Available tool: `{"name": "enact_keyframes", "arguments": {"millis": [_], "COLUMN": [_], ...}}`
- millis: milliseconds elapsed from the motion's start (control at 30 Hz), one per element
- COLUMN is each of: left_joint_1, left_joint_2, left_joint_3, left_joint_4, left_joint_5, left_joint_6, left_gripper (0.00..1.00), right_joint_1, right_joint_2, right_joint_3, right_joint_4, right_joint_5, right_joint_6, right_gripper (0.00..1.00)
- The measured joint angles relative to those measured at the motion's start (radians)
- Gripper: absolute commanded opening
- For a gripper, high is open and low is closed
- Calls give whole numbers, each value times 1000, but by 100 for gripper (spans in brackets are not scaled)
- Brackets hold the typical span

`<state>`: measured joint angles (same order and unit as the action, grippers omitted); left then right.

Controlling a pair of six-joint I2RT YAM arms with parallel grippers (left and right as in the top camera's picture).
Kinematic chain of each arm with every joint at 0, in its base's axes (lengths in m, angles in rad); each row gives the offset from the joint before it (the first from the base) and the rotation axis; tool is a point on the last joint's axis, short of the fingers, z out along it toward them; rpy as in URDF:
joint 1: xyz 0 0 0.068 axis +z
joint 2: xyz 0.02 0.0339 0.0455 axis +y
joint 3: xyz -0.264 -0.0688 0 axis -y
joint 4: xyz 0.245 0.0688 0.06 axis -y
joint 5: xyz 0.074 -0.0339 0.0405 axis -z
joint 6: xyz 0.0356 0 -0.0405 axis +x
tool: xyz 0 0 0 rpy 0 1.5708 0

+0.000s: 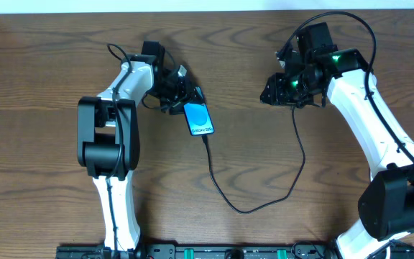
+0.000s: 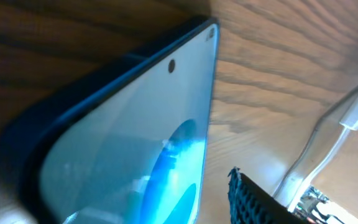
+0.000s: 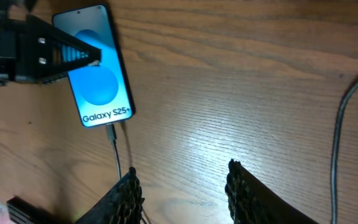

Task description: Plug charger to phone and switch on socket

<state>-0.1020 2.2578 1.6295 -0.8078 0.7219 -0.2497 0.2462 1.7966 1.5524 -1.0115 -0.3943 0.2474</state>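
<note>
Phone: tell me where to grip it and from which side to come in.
Take the phone across its two long edges, about mid-length, coming down from above. It appears to be raised, screen up, off the table, and the thin sides offer a hold. The short ends look taken: the charger cable is plugged into one, and the left end effector sits at the other.

lit phone (image 1: 199,119) raised, charger (image 1: 246,211) plugged in

"Galaxy S25+" on the phone (image 3: 101,81)
</note>
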Motion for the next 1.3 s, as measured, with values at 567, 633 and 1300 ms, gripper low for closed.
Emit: {"name": "enact_keyframes", "arguments": {"millis": [567, 633, 1300], "left_joint_1": [0, 2, 5], "left_joint_2": [-48, -66, -651], "left_joint_3": [29, 36, 127], "left_joint_4": [-131, -175, -183], "left_joint_5": [-617, -699, -645], "left_joint_6": [7, 18, 37], "left_gripper": [72, 72, 93], "right_joint_1": [-34, -102, -799], "right_joint_2": [-7, -34, 227], "right_joint_3": [0, 0, 0], "right_joint_4": [4, 4, 219], "right_joint_5": [17, 8, -103], "right_joint_6": [-29, -45, -138], "right_gripper": [20, 14, 1]}}
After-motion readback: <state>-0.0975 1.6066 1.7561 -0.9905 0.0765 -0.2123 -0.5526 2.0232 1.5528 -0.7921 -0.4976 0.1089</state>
